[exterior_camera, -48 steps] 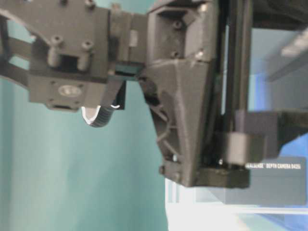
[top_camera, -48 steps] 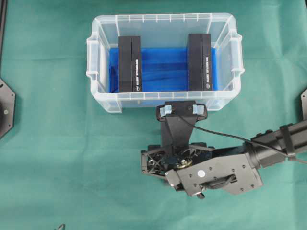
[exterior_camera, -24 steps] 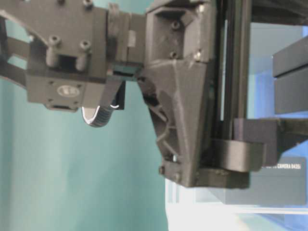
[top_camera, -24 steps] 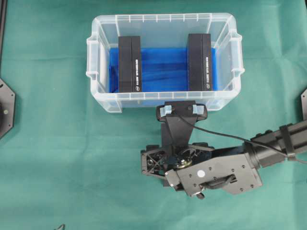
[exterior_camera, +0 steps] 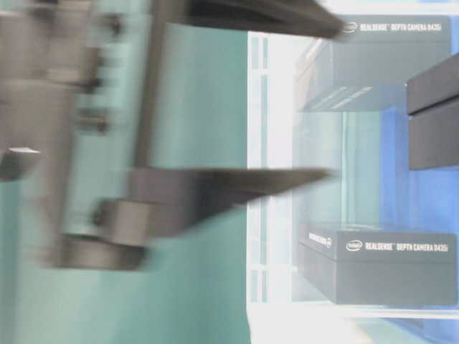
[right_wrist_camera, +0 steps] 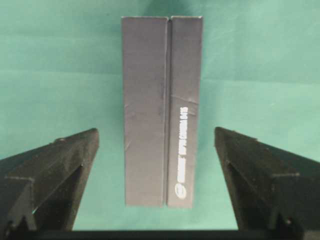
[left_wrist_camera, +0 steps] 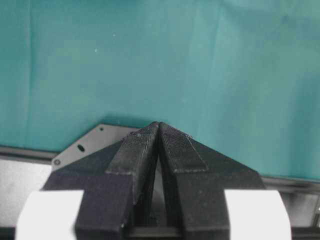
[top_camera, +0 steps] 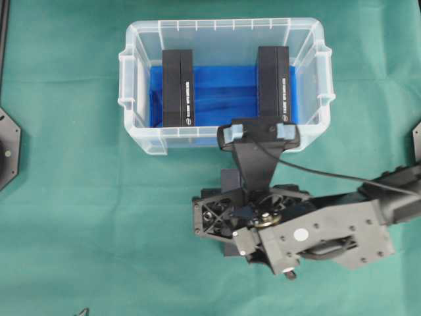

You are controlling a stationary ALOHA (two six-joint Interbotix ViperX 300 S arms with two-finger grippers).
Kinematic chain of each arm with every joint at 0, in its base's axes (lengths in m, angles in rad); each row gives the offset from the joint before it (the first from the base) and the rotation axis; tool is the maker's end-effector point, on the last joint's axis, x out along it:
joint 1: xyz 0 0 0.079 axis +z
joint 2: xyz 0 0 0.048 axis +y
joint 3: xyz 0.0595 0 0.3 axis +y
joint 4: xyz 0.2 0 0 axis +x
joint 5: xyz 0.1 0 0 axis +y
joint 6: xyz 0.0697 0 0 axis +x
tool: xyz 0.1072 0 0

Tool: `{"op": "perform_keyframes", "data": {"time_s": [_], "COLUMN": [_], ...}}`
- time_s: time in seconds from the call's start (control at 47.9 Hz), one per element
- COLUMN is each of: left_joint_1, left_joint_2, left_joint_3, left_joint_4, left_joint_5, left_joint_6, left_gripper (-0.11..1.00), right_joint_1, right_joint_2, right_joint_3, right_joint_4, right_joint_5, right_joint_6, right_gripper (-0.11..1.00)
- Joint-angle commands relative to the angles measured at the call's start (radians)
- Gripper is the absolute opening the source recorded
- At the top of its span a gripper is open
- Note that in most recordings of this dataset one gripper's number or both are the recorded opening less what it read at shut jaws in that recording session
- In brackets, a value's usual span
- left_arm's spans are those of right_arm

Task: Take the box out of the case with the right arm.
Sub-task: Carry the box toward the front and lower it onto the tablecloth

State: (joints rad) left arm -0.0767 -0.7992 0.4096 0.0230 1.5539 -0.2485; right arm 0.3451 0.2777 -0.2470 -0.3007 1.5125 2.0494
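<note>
My right pincer [right_wrist_camera: 157,180] stands wide apart and holds nothing. The box [right_wrist_camera: 162,112] lies on the green counter [right_wrist_camera: 60,65] between its tips, long axis pointing straight away from me.

i see a green cloth [top_camera: 72,217] spread flat over the whole work surface with faint creases, and black mounting plates poking in at the left edge [top_camera: 8,148] and the right edge [top_camera: 416,141] of the overhead view.
</note>
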Motion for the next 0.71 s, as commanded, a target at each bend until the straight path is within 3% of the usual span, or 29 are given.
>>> {"op": "perform_keyframes", "data": {"time_s": [0.0,0.313,0.689], "left_joint_1": [-0.002,-0.002,-0.002], "left_joint_2": [0.006,0.003,0.003], "left_joint_3": [-0.015,-0.017,-0.015], "left_joint_4": [0.005,0.005,0.005], "left_joint_5": [-0.006,-0.006,-0.006], "left_joint_6": [-0.002,-0.003,-0.003], "left_gripper": [0.0,0.0,0.0], "right_joint_1": [-0.005,-0.003,-0.003], "right_joint_2": [-0.052,-0.048,-0.043], "right_joint_3": [-0.078,-0.232,-0.241], "right_joint_4": [-0.015,-0.048,-0.051], "right_joint_5": [0.067,0.181,0.19], "right_joint_6": [-0.023,-0.087,-0.097], "right_gripper": [0.93,0.93,0.93]}}
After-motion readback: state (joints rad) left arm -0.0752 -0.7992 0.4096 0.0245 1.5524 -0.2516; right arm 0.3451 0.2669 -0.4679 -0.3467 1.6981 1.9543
